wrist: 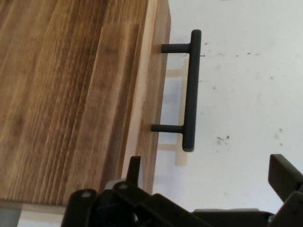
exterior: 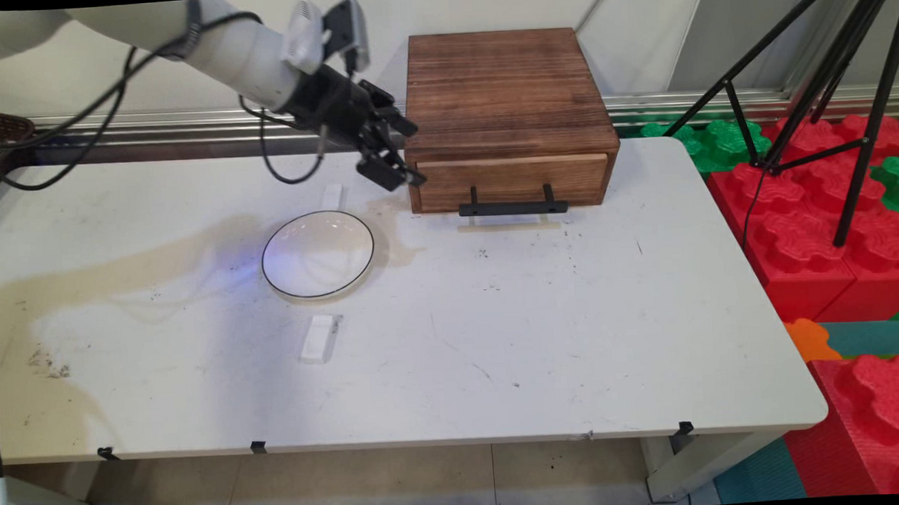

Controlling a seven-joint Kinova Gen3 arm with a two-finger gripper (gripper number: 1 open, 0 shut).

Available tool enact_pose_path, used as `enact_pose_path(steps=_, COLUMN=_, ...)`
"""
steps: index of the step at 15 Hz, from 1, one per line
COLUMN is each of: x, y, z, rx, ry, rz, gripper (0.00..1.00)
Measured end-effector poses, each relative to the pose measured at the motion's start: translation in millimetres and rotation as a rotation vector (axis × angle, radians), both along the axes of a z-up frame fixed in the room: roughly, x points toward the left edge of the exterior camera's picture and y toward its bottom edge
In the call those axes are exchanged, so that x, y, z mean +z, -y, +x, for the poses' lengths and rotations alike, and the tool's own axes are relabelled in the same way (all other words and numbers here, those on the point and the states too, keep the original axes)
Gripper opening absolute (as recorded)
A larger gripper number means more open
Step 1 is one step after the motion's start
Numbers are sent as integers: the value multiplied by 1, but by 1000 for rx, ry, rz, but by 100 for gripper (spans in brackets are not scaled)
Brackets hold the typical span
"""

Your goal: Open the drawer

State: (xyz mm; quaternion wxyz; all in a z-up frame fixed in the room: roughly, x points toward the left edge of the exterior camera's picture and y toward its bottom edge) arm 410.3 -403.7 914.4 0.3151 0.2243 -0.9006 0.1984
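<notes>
Hand: the black two-finger hand (exterior: pixel 392 159) hangs at the left front corner of the wooden drawer box (exterior: pixel 508 115), tilted down and to the right on the end of the white arm (exterior: pixel 231 48); in the hand view (wrist: pixel 208 182) its fingers stand apart, one by the box's corner and the other out over the desk, with nothing between them.
Drawer box: dark brown wood, at the far middle of the white desk (exterior: pixel 500 342); its lighter drawer front (exterior: pixel 513 181) faces the near side and looks pushed in.
Handle: a black bar handle (exterior: pixel 513 205) on two short posts sticks out from the drawer front, just above the desk; in the hand view the handle (wrist: pixel 189 90) lies ahead of the fingers, apart from them.
Plate: a white plate with a thin dark rim (exterior: pixel 318 254) lies on the desk left of the box and below the hand, not touching either.
White blocks: one small white block (exterior: pixel 320 338) lies on the desk just in front of the plate; a second one (exterior: pixel 332 196) lies just behind the plate, near the hand.
Desk surface: scuffed, with a pale brownish stain (exterior: pixel 112 270) running from the left side toward the plate and the box.
Surroundings: black cables (exterior: pixel 88 110) hang from the arm; a black tripod (exterior: pixel 833 86) stands right of the desk over red and green foam blocks (exterior: pixel 825 217).
</notes>
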Motion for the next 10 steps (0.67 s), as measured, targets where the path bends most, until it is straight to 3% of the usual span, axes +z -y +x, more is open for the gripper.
enact_pose_path(steps=10, x=25, y=-32, z=57, rx=-63, ry=-71, rz=66, gripper=100)
